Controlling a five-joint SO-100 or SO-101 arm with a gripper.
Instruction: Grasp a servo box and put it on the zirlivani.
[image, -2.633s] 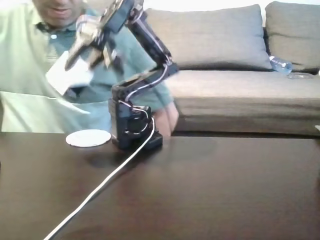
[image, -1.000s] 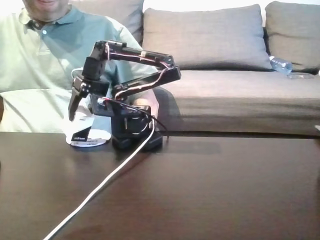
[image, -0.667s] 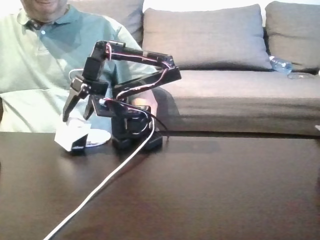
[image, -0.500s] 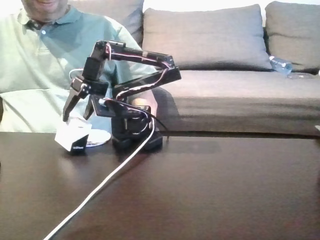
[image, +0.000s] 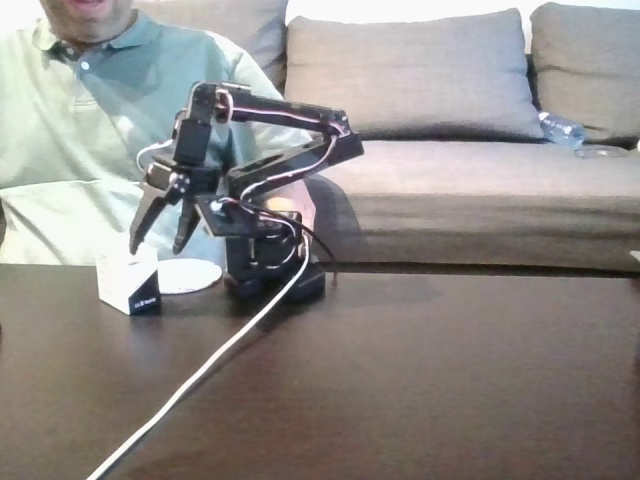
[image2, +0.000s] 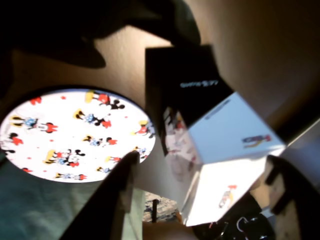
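Note:
The servo box rests on the dark table just left of the zirlivani, off the disc, with a corner turned toward the fixed camera. Its top is white and its lower side black with small print. My gripper hangs open a little above the box and the disc, holding nothing. In the wrist view the box lies to the right of the zirlivani, a white disc printed with small cartoon figures. The gripper is spread wide there, with the box between its dark fingers.
A person in a green polo shirt sits right behind the table's far left edge. The arm's base stands right of the disc, and a white cable runs from it toward the front left. A grey sofa fills the background.
The box was carried down from the air onto the disc, then let go. It has since tipped and slid left off the disc onto the table, while the open gripper came down.

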